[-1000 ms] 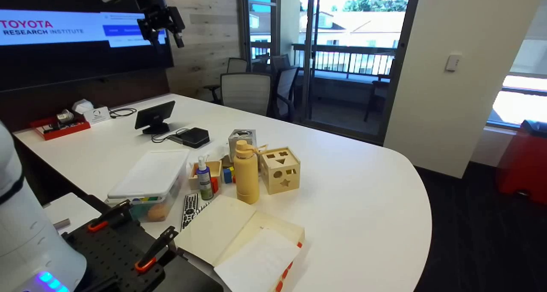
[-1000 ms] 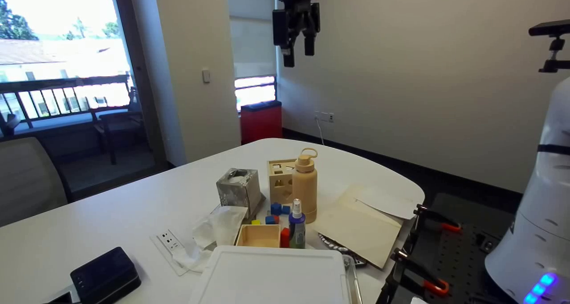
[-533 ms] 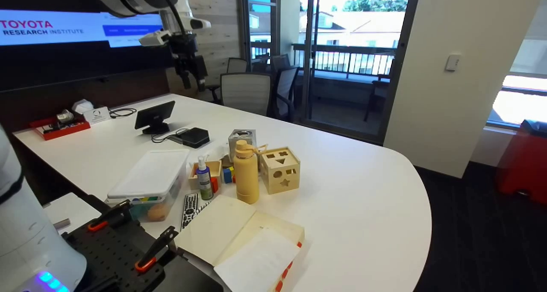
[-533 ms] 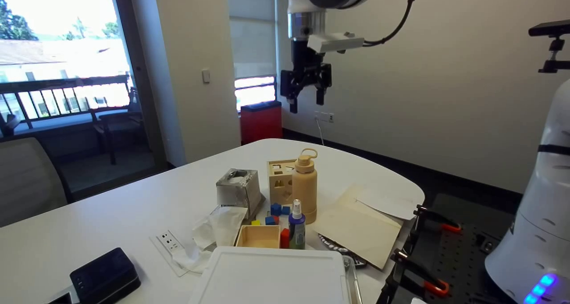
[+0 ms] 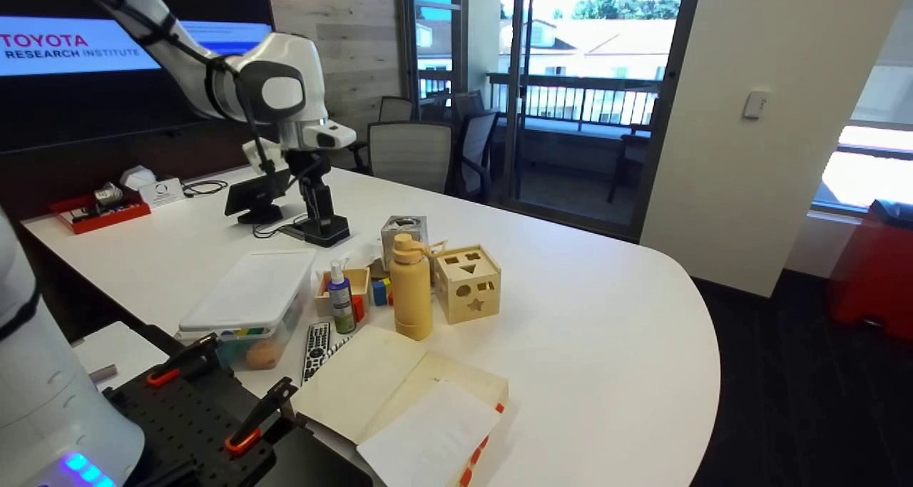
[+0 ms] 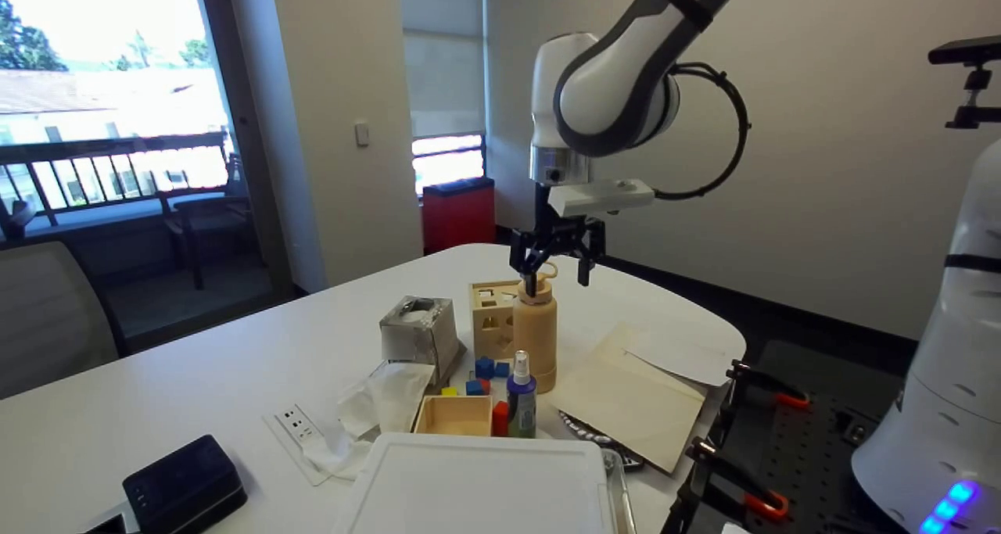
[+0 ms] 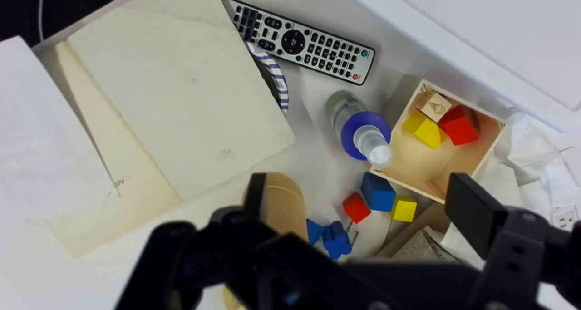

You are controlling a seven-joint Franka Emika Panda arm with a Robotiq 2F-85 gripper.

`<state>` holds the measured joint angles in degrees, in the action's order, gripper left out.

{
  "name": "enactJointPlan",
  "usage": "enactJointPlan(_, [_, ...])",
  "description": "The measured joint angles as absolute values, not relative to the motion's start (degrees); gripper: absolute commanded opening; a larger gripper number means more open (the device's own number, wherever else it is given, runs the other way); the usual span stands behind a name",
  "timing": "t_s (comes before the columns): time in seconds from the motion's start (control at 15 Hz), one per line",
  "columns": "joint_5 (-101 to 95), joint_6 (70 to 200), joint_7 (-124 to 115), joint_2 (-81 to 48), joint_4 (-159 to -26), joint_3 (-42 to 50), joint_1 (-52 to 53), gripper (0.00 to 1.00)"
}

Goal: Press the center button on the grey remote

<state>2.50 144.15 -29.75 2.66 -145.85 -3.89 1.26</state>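
The grey remote (image 7: 333, 58) lies buttons up on the white table in the wrist view. Its round dark button pad (image 7: 293, 41) has the center button in the middle. One end meets the edge of the open cream folder (image 7: 181, 96); whether it runs under cannot be told. The remote also shows in both exterior views, as a narrow strip (image 5: 316, 348) and partly hidden behind the box lid (image 6: 628, 460). My gripper (image 7: 358, 196) is open and empty, pointing down. It hangs in the air well above the table (image 6: 557, 278) and away from the remote.
A tall yellow bottle (image 5: 413, 287) stands near the wooden shape cube (image 5: 467, 287). A spray bottle (image 7: 365, 135) stands between the remote and a small wooden tray (image 7: 408, 183). A lidded plastic box (image 5: 250, 287) is beside the remote. A tissue box (image 6: 422, 335) and loose blocks (image 7: 379, 194) lie around.
The arm has come down into view and my gripper has lowered a long way toward the table, staying open. The objects on the table have not moved.
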Motion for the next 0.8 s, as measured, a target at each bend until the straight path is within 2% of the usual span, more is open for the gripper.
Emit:
enactJointPlan(0.2, [2.5,154.6,-34.2,0.0,-152.0,-4.0,1.3,1.0])
enactJointPlan(0.27, [2.5,157.5,-35.7,-1.0,-153.7,-3.9,1.3,0.77])
enactJointPlan(0.33, [2.5,160.1,-37.0,-2.1,-155.1,-3.9,1.4,0.74])
enactJointPlan(0.8, [2.6,169.5,-44.1,-8.7,-159.1,-2.1,4.1,0.2])
